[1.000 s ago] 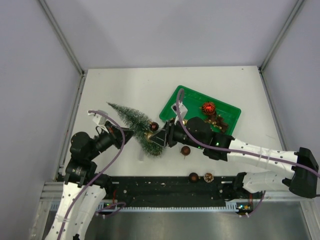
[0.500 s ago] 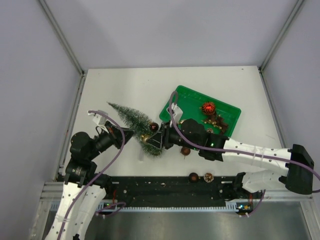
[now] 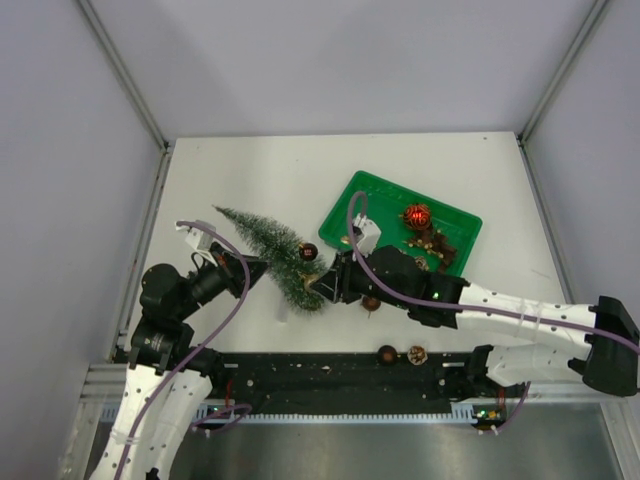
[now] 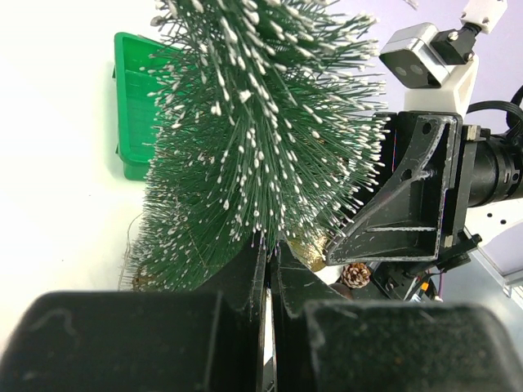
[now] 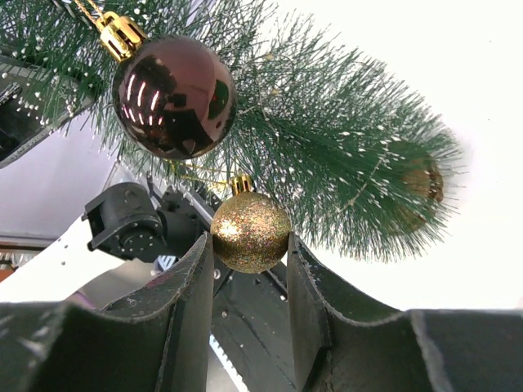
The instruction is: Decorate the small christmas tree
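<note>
The small christmas tree (image 3: 270, 250) lies tilted over the table, tip to the far left and wooden base (image 5: 425, 180) near. My left gripper (image 3: 258, 262) is shut on its stem among the bristles (image 4: 261, 122). A dark red bauble (image 5: 174, 95) hangs on a branch. My right gripper (image 5: 248, 245) is shut on a gold glitter ball (image 5: 249, 231), held against the lower branches with its cap among the needles. In the top view the right gripper (image 3: 318, 285) sits at the tree's wide end.
A green tray (image 3: 445, 210) at the back right holds a red ornament (image 3: 417, 215) and brown pieces. A brown ball (image 3: 371, 301) lies under the right arm. Another brown ball (image 3: 386, 353) and a pinecone (image 3: 417, 354) rest at the near edge.
My right wrist has rolled and shifted a little to the left and back right along the tree's lower end, keeping the gold ball. The left arm and tree stay put.
</note>
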